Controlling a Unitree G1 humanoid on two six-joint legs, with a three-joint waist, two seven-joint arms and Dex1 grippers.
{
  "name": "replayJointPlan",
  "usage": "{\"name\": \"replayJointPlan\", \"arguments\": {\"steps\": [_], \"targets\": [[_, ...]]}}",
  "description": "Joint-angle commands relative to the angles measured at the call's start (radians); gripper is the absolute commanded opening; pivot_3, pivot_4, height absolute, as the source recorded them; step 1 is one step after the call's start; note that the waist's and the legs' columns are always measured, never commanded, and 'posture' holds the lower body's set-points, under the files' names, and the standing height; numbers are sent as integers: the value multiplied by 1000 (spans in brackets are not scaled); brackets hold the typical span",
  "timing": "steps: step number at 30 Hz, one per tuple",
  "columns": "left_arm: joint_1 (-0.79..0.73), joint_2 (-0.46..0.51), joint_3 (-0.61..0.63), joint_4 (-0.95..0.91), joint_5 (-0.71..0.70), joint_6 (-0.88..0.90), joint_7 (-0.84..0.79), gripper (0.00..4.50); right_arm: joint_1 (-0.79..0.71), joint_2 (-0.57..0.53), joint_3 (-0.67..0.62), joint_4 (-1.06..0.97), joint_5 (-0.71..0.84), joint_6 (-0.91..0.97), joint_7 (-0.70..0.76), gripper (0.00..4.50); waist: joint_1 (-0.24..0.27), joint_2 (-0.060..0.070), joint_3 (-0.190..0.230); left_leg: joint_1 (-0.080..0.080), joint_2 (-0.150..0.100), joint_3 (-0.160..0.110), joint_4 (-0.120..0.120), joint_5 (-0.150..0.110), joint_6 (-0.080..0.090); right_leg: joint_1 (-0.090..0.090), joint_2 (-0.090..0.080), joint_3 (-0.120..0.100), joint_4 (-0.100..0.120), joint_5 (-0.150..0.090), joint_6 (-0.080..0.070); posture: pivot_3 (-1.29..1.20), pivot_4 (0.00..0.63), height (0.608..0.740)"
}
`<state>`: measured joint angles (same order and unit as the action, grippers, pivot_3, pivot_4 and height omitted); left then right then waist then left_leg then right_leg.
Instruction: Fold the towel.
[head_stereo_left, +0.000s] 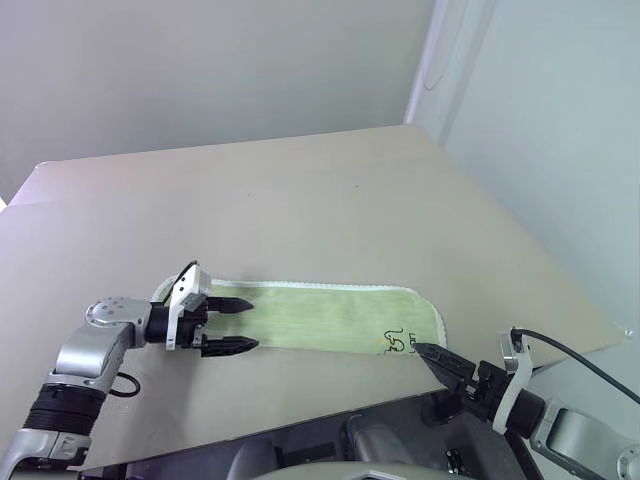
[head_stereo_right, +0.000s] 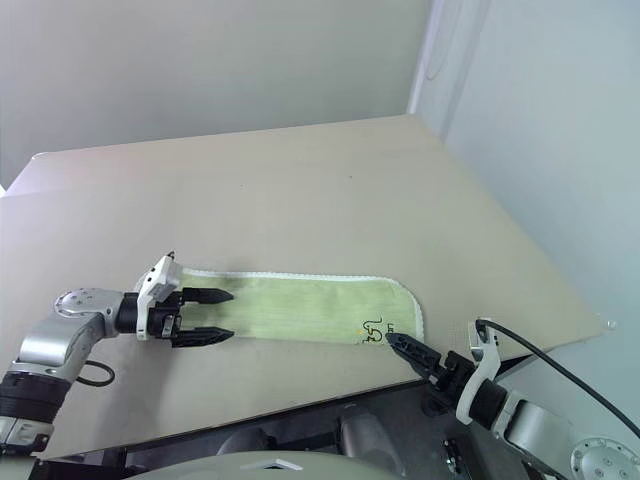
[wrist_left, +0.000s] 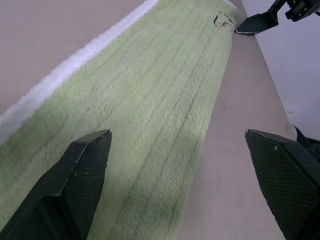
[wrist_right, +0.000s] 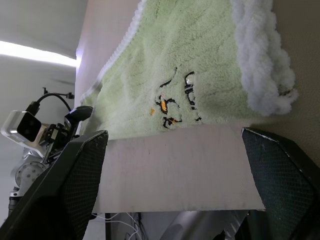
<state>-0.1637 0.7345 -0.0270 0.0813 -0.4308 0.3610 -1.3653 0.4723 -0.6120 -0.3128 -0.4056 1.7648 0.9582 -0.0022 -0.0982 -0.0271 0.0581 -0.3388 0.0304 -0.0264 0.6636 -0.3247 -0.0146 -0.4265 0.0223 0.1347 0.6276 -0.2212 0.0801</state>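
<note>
Towel (head_stereo_left: 320, 316): long pale green strip, lying flat along the near edge of the table, white edging on its far side and round its right end, and a small dark embroidered motif (wrist_right: 176, 100) at the near right corner.
Table (head_stereo_left: 300, 200): big beige top, bare beyond the cloth.
Left gripper (head_stereo_left: 232, 325): over the towel's left end, pointing along the strip toward the right, black fingers (wrist_left: 75, 185) spread wide with nothing between them, one over the green terry and the other over bare tabletop.
Right gripper (head_stereo_right: 405, 348): at the table's near edge just beside the embroidered corner, fingers spread wide, empty, tip close to the cloth's right end.
</note>
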Motion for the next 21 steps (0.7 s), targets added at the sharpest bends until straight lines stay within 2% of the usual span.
{"name": "replayJointPlan", "arguments": {"steps": [1,7,14,21], "targets": [[3,-1,-3,-53,-10,10,12,4500,7,-10,11,1,-2,-10,-14,4471,0,0,0,0,0,0,0,0,0,0,0,0,0,0,0,0,0,740],[15,0,-4,-84,-15,26,22,4500,-49,27,7,44,-1,-72,-73,4471,-4,-1,0,0,1,0,0,0,0,1,0,0,-2,0,0,0,0,740],[-14,10,6,-60,-11,24,14,4500,-123,53,10,78,4,-97,-116,4471,-8,1,0,-1,5,3,0,0,0,5,-3,0,-15,0,0,0,0,740],[-25,14,12,-51,-15,28,8,4500,-197,81,43,92,1,-113,-154,4471,-8,1,-1,-1,2,7,-2,0,0,1,-7,0,-15,0,0,0,0,740]]}}
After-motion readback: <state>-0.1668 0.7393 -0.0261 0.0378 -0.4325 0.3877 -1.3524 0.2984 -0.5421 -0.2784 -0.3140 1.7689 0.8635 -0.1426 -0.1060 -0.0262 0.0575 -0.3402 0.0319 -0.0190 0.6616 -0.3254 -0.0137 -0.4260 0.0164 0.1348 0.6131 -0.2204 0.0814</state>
